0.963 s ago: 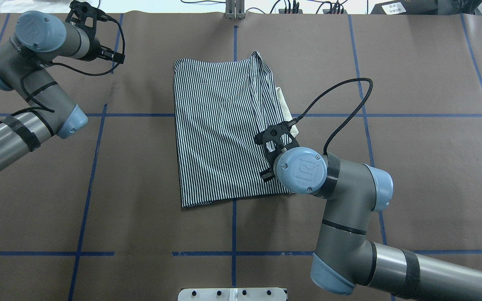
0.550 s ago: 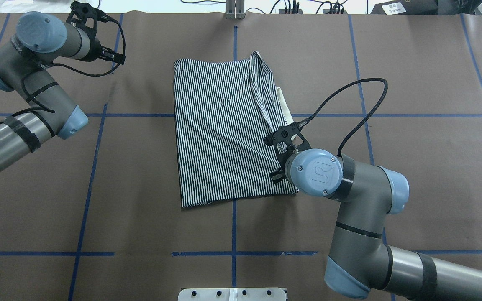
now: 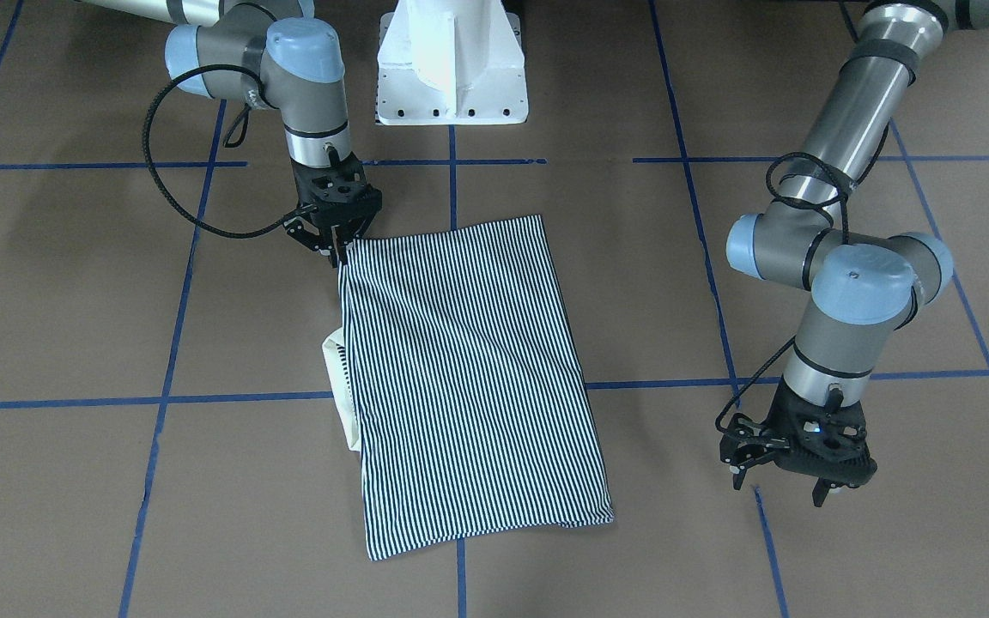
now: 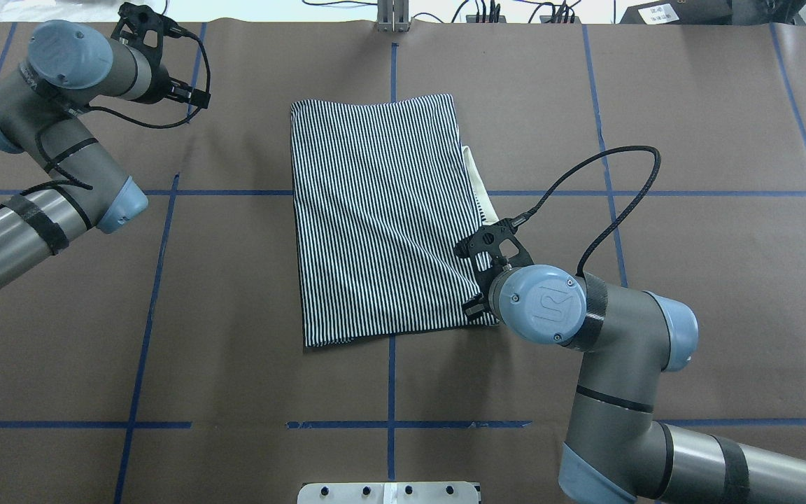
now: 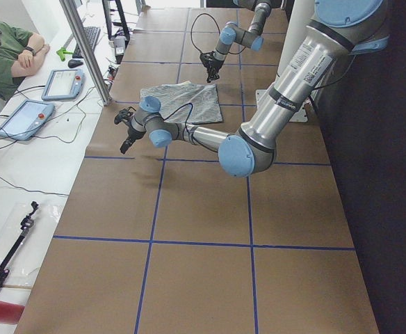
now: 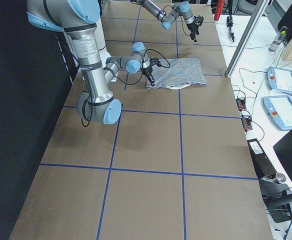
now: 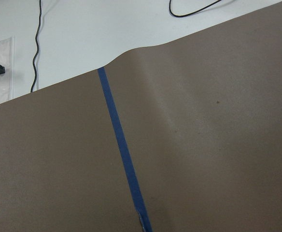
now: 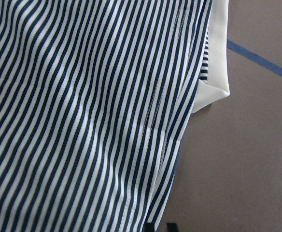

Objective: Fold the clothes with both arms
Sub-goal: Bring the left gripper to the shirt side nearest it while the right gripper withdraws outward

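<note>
The striped polo shirt lies folded into a flat rectangle at the table's middle; it also shows in the front view. Its cream collar sticks out of the right edge and shows in the right wrist view. My right gripper points down at the shirt's corner nearest the robot on my right, shut on the shirt's edge. From overhead the right gripper is partly hidden under the wrist. My left gripper is open and empty, hovering over bare table at the far left.
The white pedestal base stands at the robot's side of the table. Blue tape lines cross the brown table cover. A person sits at the white side table with tablets beyond the far edge.
My right gripper has moved to the right and toward the robot, drawing the shirt's bunched right edge out flat. The left arm has not moved.
</note>
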Controlling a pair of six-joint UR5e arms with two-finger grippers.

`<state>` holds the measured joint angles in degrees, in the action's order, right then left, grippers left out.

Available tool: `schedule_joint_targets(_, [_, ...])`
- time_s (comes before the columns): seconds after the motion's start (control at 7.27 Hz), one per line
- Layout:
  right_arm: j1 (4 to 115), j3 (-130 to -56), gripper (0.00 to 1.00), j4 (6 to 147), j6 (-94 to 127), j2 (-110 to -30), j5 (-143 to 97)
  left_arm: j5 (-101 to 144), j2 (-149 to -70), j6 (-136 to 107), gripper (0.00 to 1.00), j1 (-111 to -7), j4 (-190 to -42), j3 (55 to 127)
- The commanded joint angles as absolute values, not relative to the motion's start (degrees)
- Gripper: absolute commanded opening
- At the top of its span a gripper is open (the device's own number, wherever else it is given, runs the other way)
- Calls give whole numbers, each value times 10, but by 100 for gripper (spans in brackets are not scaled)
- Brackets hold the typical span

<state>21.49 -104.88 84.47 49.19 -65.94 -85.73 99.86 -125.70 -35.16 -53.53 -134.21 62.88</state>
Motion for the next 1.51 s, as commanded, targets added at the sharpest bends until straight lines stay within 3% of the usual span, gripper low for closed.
schedule_joint_targets(0.0, [254, -1075, 100, 845, 489, -657, -890, 1030, -1257, -352, 100, -535, -1339, 645])
schedule_joint_targets(0.28, [318, -1106, 100, 812, 493, -673, -990, 1104, -1254, -394, 100, -533, -1331, 692])
schedule_joint_targets(0.83, [348, -1109, 100, 511, 674, -828, -1019, 1136, -1109, -626, 100, -431, -1328, 961])
schedule_joint_targets(1.1, [352, -1108, 100, 508, 711, -832, -1017, 1062, -1083, -738, 100, -347, -1327, 998])
schedule_joint_targets(1.38, [352, -1107, 100, 507, 712, -834, -1016, 965, -1083, -883, 56, -256, -1327, 987])
